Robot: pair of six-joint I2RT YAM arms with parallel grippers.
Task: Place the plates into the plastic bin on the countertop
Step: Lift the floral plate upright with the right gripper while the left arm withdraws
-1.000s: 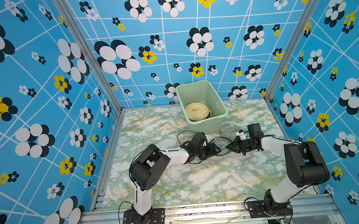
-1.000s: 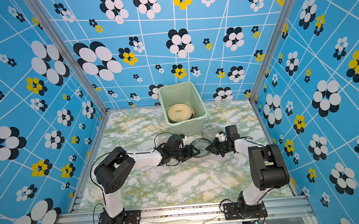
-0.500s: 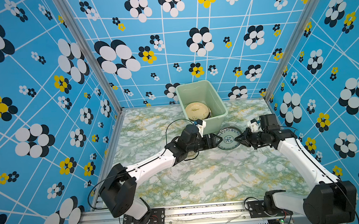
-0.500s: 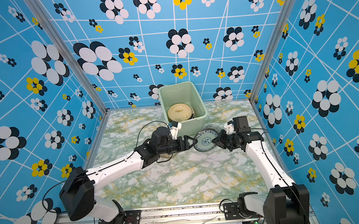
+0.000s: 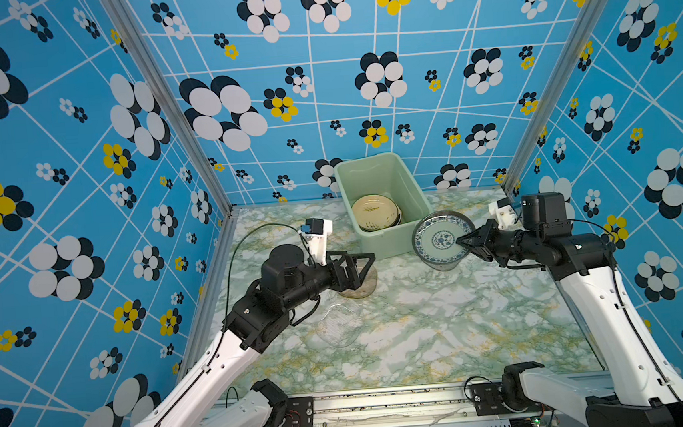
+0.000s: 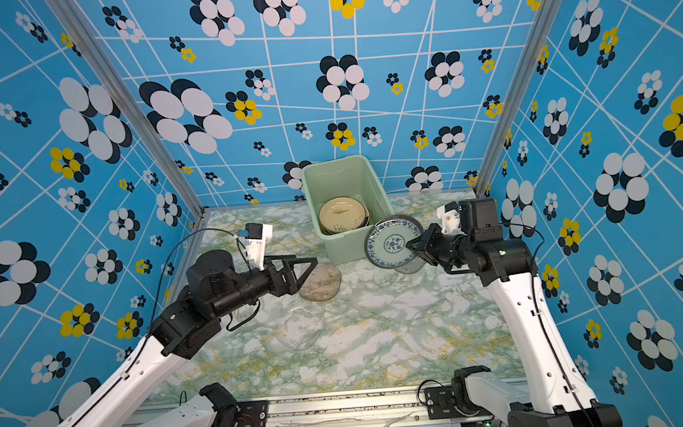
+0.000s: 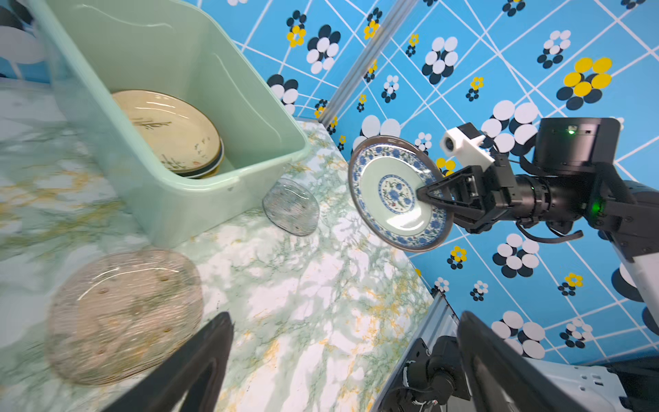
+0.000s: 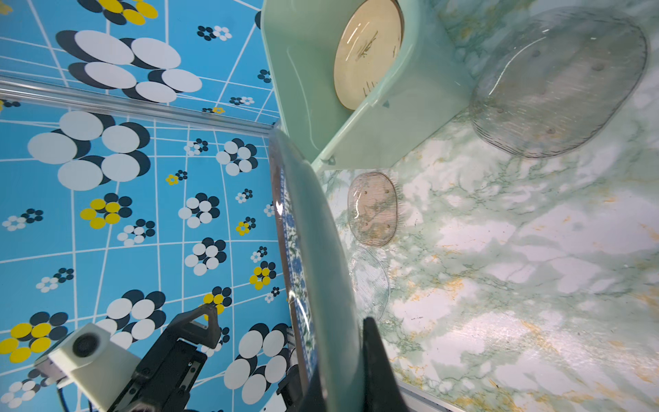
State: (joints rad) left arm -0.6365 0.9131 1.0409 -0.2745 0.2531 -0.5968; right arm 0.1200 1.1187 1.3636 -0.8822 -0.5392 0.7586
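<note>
Your right gripper (image 5: 461,240) is pinching the blue-patterned plate (image 5: 437,238) by its rim, holding it on edge just beside the plastic bin (image 5: 388,245) — probably to clear the wall. Your left gripper (image 5: 364,270) is hanging wide open, empty, by the brown glass plate (image 5: 368,289) in front of the bin.

I see white links (image 5: 202,371), black joints (image 5: 285,265), a white camera block (image 5: 317,237) behind the left gripper (image 5: 364,269), jaws black triangles.

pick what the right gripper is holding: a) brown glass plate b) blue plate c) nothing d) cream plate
b, the right gripper is shut on the rim of the blue plate, which it holds up on edge off the countertop.
</note>
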